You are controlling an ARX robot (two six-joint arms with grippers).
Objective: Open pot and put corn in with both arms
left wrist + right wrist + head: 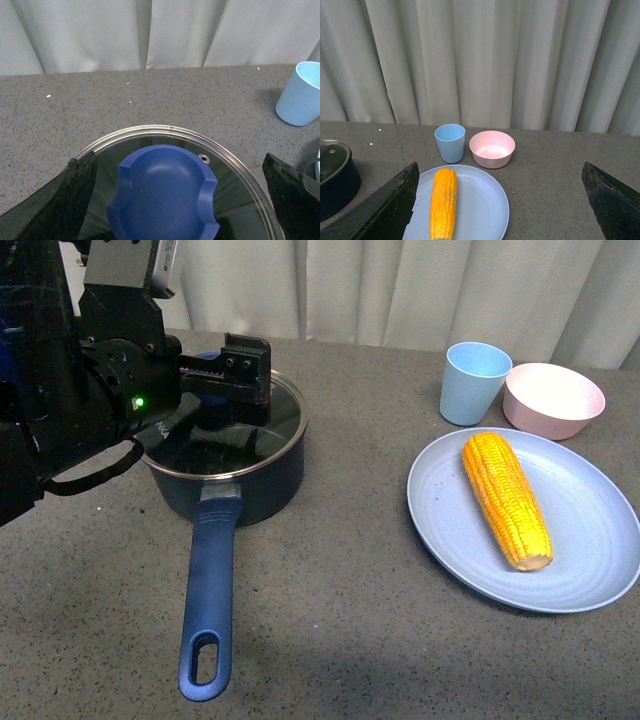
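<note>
The dark navy pot (262,483) stands at the left of the table, its glass lid (262,430) on and its long blue handle (209,600) pointing toward me. My left gripper (240,378) is open just over the lid. In the left wrist view its fingers (75,200) stand either side of the blue knob (162,195), apart from it. The corn (506,498) lies on a blue plate (590,560) at the right. My right gripper (500,205) is open above and to the near side of the plate; the corn (444,202) lies toward one finger. It does not show in the front view.
A light blue cup (475,382) and a pink bowl (553,398) stand just behind the plate. White curtains hang behind the table's far edge. The pot's edge (335,175) shows in the right wrist view.
</note>
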